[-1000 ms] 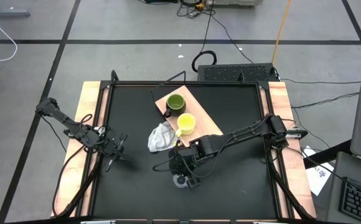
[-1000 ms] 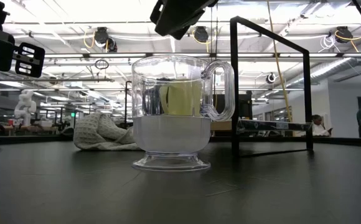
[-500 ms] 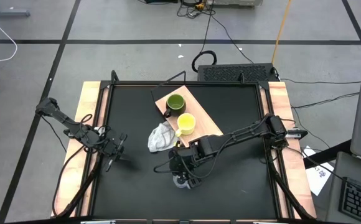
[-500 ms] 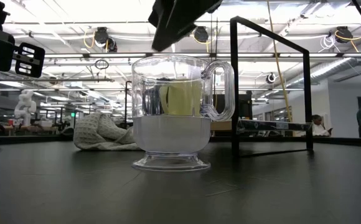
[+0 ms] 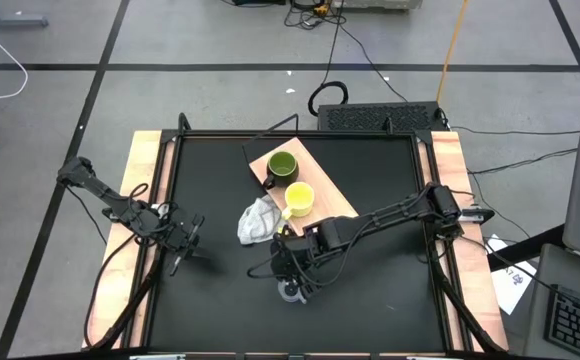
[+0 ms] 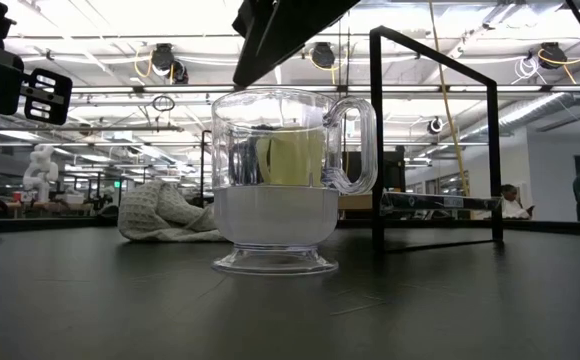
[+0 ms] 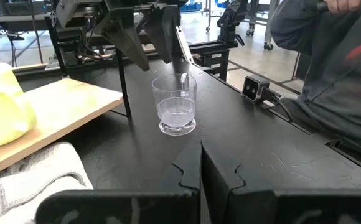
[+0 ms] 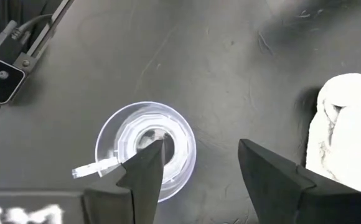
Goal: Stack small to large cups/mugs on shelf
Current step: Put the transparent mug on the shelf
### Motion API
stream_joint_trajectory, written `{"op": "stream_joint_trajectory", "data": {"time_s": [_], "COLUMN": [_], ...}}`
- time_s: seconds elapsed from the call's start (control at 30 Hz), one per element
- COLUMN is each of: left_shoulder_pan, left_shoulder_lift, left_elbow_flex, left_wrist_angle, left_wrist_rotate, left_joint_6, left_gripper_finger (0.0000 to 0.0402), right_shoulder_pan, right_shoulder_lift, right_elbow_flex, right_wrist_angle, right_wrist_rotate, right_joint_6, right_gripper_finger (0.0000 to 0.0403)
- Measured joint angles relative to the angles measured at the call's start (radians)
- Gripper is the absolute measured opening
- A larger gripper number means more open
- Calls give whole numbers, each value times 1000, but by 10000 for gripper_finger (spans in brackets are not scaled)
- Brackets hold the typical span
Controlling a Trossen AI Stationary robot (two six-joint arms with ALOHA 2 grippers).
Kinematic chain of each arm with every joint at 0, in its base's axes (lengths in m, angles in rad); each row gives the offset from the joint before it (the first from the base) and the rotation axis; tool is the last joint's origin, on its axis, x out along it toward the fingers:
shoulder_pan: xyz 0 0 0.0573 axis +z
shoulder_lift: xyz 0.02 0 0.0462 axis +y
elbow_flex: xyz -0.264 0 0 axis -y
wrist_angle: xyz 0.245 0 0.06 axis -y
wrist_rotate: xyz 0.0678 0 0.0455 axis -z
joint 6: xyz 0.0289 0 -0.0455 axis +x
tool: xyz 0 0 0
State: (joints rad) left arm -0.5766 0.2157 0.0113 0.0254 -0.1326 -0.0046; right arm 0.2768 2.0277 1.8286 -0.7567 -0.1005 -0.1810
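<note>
Glass cup (image 6: 280,180) is standing upright on the black desk (image 5: 220,290), clear-walled, footed, with a looped handle, well short of the shelf (image 5: 322,192). On that light-wood board the dark green mug (image 5: 281,166) and the yellow mug (image 5: 298,199) are sitting side by side; a white cloth (image 5: 258,221) is lying just beside its edge. Right gripper (image 8: 196,167) is hovering over the cup, jaws spread. Left gripper (image 7: 200,174) is waiting apart, jaws pressed together. No readable writing is showing
</note>
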Motion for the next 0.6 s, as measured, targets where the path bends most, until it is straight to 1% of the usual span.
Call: {"op": "stream_joint_trajectory", "data": {"time_s": [0.2,0.47,0.6], "left_shoulder_pan": [0,0,0], "left_shoulder_lift": [0,0,0], "left_elbow_flex": [0,0,0], "left_wrist_angle": [0,0,0], "left_wrist_rotate": [0,0,0], "left_joint_6": [1,0,0], "left_gripper_finger": [8,8,8], "right_shoulder_pan": [5,5,7], "right_shoulder_lift": [0,0,0], "right_elbow_flex": [-14,-104,-127], "right_wrist_angle": [12,84,98], "right_wrist_rotate": [-4,-4,-5], "right_joint_6": [-8,-3,-75], "right_gripper_finger": [197,196,196]}}
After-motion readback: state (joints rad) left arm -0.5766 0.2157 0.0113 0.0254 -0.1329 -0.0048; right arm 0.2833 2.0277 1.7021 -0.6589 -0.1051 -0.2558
